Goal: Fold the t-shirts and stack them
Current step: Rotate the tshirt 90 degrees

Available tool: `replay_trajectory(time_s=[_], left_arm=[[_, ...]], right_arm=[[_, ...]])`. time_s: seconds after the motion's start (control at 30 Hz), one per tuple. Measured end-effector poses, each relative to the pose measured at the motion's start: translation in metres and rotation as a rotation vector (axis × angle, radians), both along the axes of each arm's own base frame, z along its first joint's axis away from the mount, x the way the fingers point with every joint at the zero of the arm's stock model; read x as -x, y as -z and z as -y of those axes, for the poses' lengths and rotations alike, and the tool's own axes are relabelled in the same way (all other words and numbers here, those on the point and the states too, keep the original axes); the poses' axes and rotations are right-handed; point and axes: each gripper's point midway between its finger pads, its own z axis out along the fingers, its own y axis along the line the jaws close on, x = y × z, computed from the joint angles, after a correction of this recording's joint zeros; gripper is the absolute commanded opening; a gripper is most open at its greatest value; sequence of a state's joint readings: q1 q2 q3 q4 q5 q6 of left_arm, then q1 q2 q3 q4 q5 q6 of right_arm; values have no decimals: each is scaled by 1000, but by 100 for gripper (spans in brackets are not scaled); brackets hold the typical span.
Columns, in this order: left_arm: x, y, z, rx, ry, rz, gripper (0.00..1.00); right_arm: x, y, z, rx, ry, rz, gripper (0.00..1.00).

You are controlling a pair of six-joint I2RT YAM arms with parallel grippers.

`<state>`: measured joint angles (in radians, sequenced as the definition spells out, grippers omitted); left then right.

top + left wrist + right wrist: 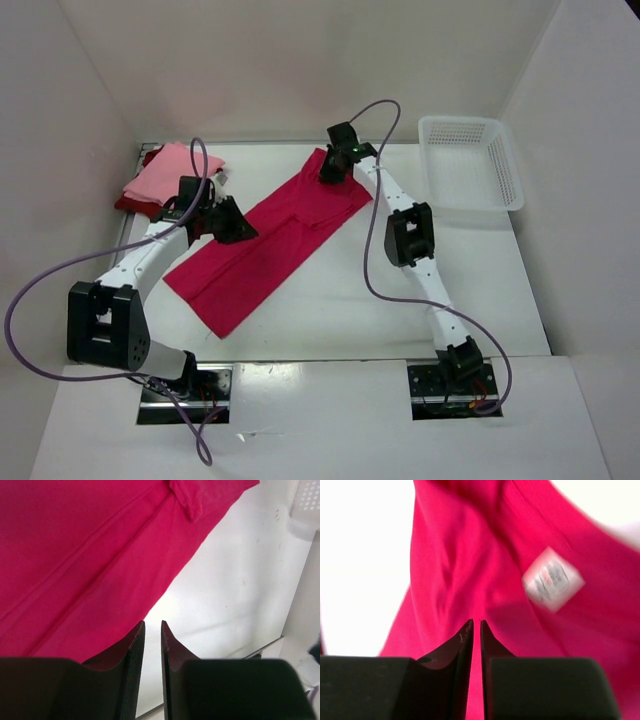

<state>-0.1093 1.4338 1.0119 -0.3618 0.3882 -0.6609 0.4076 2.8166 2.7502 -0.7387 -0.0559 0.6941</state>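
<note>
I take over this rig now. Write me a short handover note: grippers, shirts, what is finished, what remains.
Left gripper: jaws slightly apart, empty, at the crimson shirt's left edge.
Right gripper: jaws almost together over that shirt's far end; grip unclear.
Shirts: the crimson shirt lies as a long diagonal strip mid-table; the pink shirt sits folded on the dark red shirt, far left corner.
Done: two shirts stacked, crimson folded lengthwise.
Left: fold crimson shorter, add it to the stack.

The only label in view is a small white rectangular sewn-in tag point(553, 579) lying on the bright crimson-magenta cloth t-shirt point(470, 570); it carries dark and reddish printed marks; they are too blurred to read; no other text, brand, number or sign is legible.
</note>
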Motion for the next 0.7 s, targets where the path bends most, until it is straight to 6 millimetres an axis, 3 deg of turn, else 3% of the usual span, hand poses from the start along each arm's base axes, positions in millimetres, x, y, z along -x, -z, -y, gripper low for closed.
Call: replay_trajectory(time_s=[0.07,0.13,0.27,0.3,0.33,0.37,0.4,0.47,0.53,0.57,0.67,0.7], left_arm=[[3,-1,1,-2,2,-3,26],[4,-2,1,-2,2,-3,26],[5,0,-1,-14,-7,-9,23],[5,0,-2,-20,-11,-11,21],[5,1,-3,-25,-15,-12,20],[4,2,-4,-30,-19,-12,18],[4,2,-5,-36,-23,-13,16],[3,4,-6,-43,-26,-12,15],[3,8,-7,-48,-26,-22,15],[2,10,-7,-52,-27,-30,14],[0,17,-10,-67,-35,-48,14],[-1,17,-11,-70,-38,-46,14]], right_arm=[[16,-10,7,34,-10,-31,28],[42,-34,19,64,-20,-52,39],[85,-128,29,37,-52,60,44],[99,-153,30,13,-68,99,36],[114,-176,30,-16,-87,136,10],[130,-192,30,-54,-113,175,0],[150,-200,30,-81,-132,182,0],[188,-200,19,-133,-182,180,0],[230,-173,-6,-164,-259,116,0],[253,-152,-23,-176,-308,66,15],[321,-74,-62,-169,-417,-140,45],[338,-55,-67,-161,-433,-196,49]])
